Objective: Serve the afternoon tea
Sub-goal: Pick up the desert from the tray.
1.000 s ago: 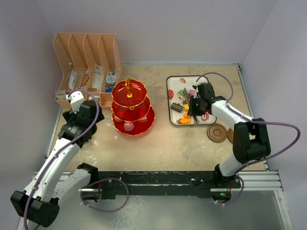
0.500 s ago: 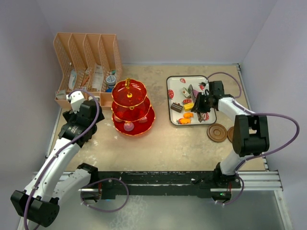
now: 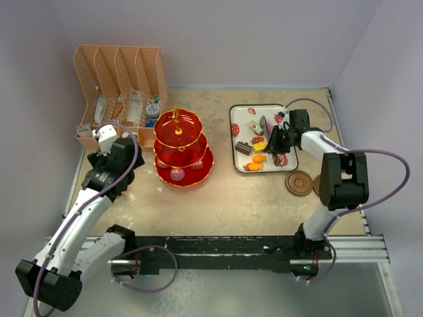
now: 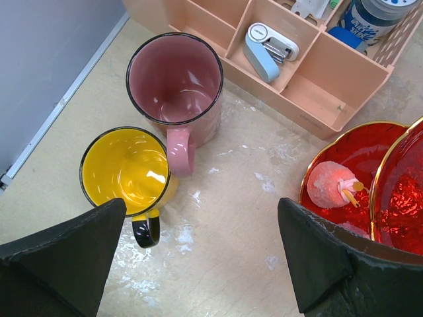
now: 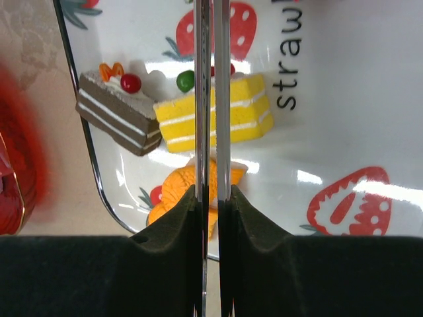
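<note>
The red three-tier stand (image 3: 182, 148) with gold rims stands left of centre, a pink sweet (image 4: 330, 187) on its bottom tier. A pink mug (image 4: 175, 86) and a yellow mug (image 4: 125, 172) stand side by side left of it. My left gripper (image 4: 201, 257) hangs open over bare table between the yellow mug and the stand. My right gripper (image 5: 213, 198) is shut on metal tongs (image 5: 213, 99), whose closed blades reach over a yellow cake and an orange cake (image 5: 175, 195) on the tray.
The white strawberry-print tray (image 3: 232, 132) lies at the back right, holding several toy cakes. Round wooden coasters (image 3: 299, 183) lie just in front of it. A peach desk organizer (image 3: 119, 72) with small items fills the back left corner, close behind the mugs.
My right gripper with the tongs has shifted slightly right over the tray, and the forearm has swung round. The left arm has not moved.
</note>
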### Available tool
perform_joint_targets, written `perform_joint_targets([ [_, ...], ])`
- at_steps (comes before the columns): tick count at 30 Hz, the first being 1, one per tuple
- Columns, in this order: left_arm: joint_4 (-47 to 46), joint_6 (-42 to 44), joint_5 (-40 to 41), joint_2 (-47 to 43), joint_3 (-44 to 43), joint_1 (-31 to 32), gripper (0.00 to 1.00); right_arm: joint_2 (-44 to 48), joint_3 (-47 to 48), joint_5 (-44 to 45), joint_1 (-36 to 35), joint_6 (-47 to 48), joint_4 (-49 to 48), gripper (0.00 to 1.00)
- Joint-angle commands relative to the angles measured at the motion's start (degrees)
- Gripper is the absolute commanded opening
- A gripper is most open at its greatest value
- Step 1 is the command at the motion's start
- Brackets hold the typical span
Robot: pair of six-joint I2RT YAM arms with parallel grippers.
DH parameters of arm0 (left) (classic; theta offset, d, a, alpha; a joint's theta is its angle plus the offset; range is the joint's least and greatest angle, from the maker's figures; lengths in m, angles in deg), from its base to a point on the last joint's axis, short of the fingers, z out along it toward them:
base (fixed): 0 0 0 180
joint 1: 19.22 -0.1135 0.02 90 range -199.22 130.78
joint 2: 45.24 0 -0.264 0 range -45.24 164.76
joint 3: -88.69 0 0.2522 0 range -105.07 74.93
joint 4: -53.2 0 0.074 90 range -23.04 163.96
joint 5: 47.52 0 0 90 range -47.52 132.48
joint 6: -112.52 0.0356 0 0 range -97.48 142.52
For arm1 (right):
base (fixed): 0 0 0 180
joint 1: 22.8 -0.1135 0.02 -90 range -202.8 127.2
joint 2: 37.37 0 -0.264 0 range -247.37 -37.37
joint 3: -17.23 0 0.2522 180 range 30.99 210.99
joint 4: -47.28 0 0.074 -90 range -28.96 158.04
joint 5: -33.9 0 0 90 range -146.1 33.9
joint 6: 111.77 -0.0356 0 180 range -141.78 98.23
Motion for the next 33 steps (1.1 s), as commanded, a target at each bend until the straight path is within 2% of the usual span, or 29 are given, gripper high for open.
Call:
perform_joint_targets([
  [1,-1.85,0.89,0.73,0.11,-1.17,0.24,0.94,-3.17,6.08,2.93,-0.03,1.01,2.09,0.23],
  [10,-1.8,0.67,0.94,-0.38,-1.08,0.26,0.94,-5.63,12.1,6.47,0.06,1.19,3.93,0.23],
  [16,-1.85,0.76,0.8,-0.24,-1.14,0.26,0.94,1.23,13.95,7.67,0.06,2.51,3.28,0.28],
  [19,-1.84,0.75,0.78,-0.39,-1.14,0.24,0.94,3.17,15.2,9.31,0.06,4.28,6.78,0.33],
  [26,-2.22,1.14,-0.08,-0.66,-1.08,0.22,0.94,7.37,9.73,5.66,-0.11,3.38,7.9,0.38],
  [30,-2.6,1.57,-1.04,-0.49,-1.08,0.22,0.94,9.68,7.58,8.71,-0.13,3.5,9.05,0.39],
  [33,-2.72,1.7,-1.5,-0.44,-1.02,0.26,0.94,10.19,6.56,7.56,-0.6,4.14,9.97,0.39],
])
